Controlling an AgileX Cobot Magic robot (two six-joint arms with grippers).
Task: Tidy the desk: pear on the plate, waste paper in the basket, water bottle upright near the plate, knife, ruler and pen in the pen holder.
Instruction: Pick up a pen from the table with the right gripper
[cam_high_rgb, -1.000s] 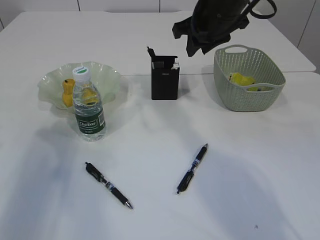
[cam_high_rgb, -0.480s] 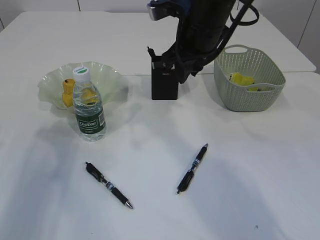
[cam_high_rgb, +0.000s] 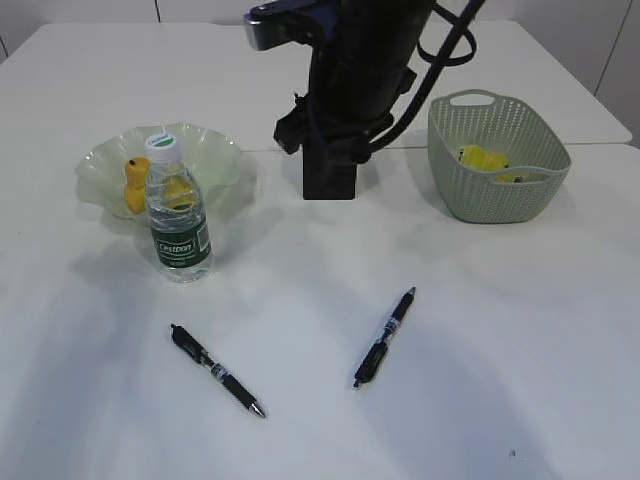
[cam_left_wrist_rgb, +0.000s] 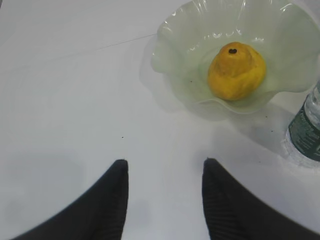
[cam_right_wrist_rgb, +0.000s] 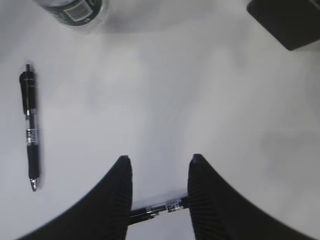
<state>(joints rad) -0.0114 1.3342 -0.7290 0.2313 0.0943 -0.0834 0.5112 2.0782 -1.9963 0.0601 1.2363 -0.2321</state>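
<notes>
Right gripper (cam_right_wrist_rgb: 159, 172) is part open, nothing between the fingers. In its wrist view a pen (cam_right_wrist_rgb: 159, 207) lies on the desk (cam_right_wrist_rgb: 210, 110) right below the gap, long axis roughly crosswise to the fingers, running left-right under both tips. So the grasp line-up looks bad: the barrel runs from finger to finger, the wrist would need to turn first. The gripper hangs well above the pen.

Second pen (cam_right_wrist_rgb: 29, 127) is well off to the gripper's left, axis nearly parallel to the fingers; that one would need little or no wrist turn. My guess is the second pen goes first.

Pen holder (cam_right_wrist_rgb: 287, 20) sits ahead and to the right of the right gripper, water bottle (cam_right_wrist_rgb: 72, 10) ahead-left.

Left gripper (cam_left_wrist_rgb: 165, 172) is also part open and empty, over bare desk. Plate (cam_left_wrist_rgb: 172, 45) with the pear (cam_left_wrist_rgb: 236, 71) in it is ahead-right of it, the bottle further right. No pen shows in its view, so the right arm is the better placed one.

Waste paper (cam_high_rgb: 484, 158) is already in the basket (cam_high_rgb: 500, 195).
</notes>
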